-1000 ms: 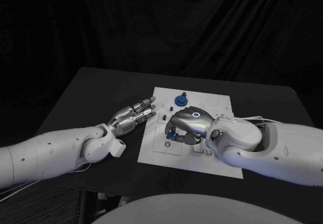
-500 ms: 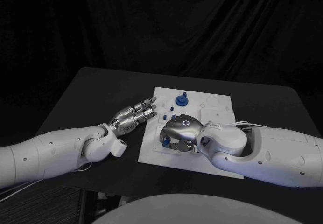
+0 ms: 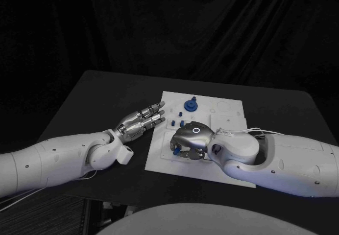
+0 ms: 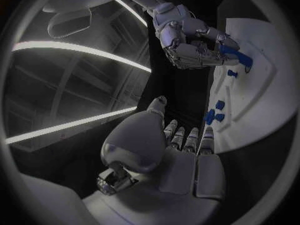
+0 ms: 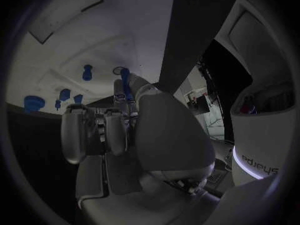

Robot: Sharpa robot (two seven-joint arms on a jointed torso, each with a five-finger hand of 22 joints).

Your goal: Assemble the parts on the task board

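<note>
The job looks only partly done: the right robot hand pinches a slim blue peg over the white board, several small blue pieces lie loose there, and the left robot hand hovers spread alongside.

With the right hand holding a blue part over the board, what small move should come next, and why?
Probably a short lowering of the right hand to seat the blue part it holds into the task board. Its fingers are curled on the piece just above the plate, while the left hand lies open beside the board's edge, holding nothing.
</note>
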